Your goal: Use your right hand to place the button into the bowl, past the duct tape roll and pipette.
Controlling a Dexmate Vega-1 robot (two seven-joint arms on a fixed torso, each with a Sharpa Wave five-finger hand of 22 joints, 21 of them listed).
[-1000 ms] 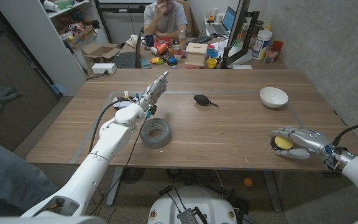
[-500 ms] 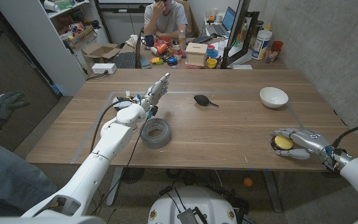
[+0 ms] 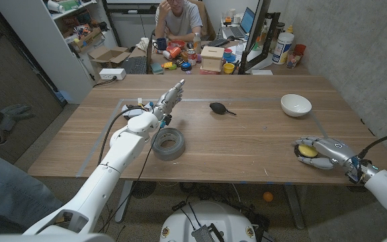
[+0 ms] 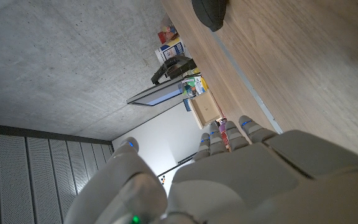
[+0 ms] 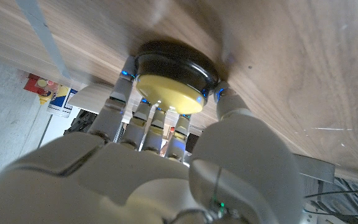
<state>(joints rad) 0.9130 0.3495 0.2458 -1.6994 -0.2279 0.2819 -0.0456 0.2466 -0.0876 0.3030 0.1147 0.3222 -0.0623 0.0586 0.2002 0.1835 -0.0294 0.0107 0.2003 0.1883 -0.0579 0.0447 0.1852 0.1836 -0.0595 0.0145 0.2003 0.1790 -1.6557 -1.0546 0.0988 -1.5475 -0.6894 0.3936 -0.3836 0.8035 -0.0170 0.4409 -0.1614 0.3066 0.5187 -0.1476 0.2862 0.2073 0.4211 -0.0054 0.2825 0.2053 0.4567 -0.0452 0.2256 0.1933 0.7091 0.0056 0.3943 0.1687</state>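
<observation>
Button (image 3: 306, 150), yellow-topped with a black rim, sits on the tabletop (image 3: 247, 144) inside the right hand's (image 3: 322, 153) fingers (image 5: 122, 89), which curl around its rim on both sides. Compared with a second ago, the fingers have drawn in tighter around it, so the grasp looks nearly secured, though it has not left the surface. From the button, the white bowl (image 3: 295, 105) lies farther back, near. The black pipette (image 3: 218, 107) and grey duct tape roll (image 3: 168, 143) lie well apart toward the left. The left hand (image 3: 168, 99) hovers beyond the roll, fingers extended, holding nothing.
</observation>
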